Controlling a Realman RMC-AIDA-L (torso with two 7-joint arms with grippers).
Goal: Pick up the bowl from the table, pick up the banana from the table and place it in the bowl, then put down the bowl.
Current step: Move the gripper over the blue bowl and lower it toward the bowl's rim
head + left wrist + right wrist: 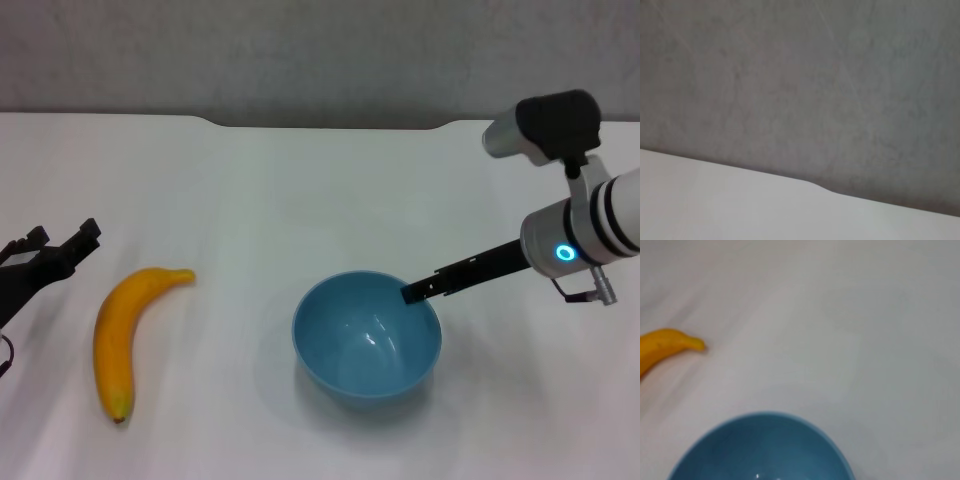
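Now right gripper (412,292) at bowl (366,338) rim

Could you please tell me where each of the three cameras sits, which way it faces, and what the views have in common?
Head view: from the robot's head, forward and down at the table, the banana and the bowl; left end effector beside the banana, right end effector at the bowl's rim.
Left wrist view: faces the table's notched far edge and grey wall; no body shows.
Right wrist view: looks over the bowl toward the banana; no body shows.
Head and right wrist views share bowl and banana.
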